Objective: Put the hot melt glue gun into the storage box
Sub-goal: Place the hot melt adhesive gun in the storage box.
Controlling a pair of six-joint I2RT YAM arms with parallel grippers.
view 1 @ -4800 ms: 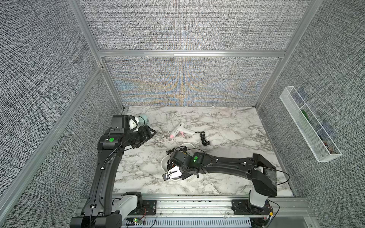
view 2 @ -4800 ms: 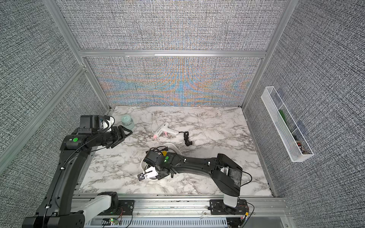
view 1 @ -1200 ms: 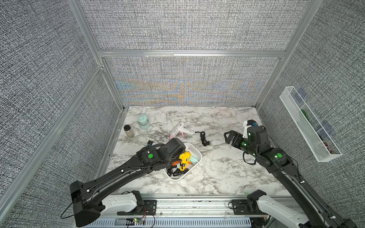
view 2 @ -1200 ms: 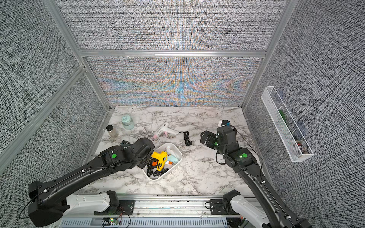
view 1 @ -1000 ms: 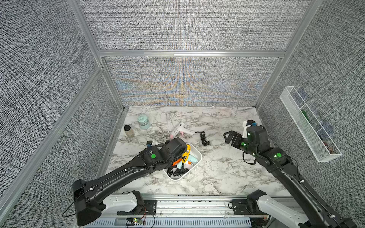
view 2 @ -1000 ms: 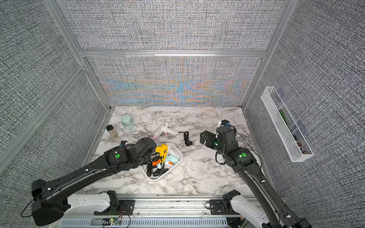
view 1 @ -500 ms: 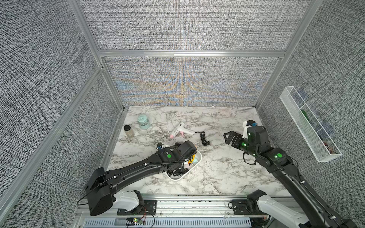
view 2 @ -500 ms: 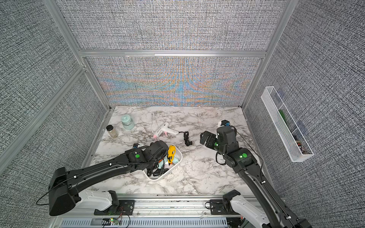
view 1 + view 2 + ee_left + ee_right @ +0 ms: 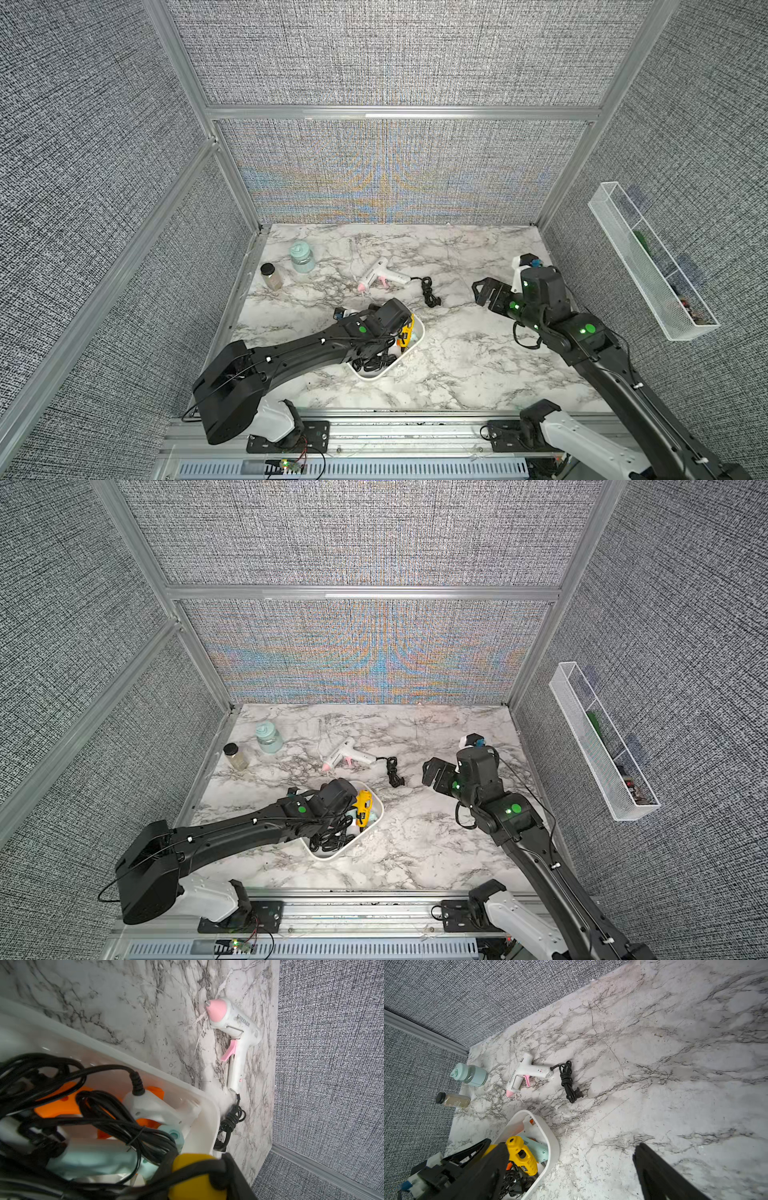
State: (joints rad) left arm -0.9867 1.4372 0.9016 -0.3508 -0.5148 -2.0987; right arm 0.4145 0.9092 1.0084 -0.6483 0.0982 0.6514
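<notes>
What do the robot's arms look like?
Both are black and chunky, with white parts at the bottom. The left arm and right arm carry glowing green dots, thin black cables and small white ties. The right hand is black too.

We can read one word only: grey lettering along the barrel of the white glue gun (image 9: 232,1028), which in the left wrist view looks like "GREEKER", though we are not sure of the middle letters. We also make out a small black label with pale print on the yellow glue gun (image 9: 529,1162) in the right wrist view, too small and blurred to read. In both top views no writing is legible to us.
</notes>
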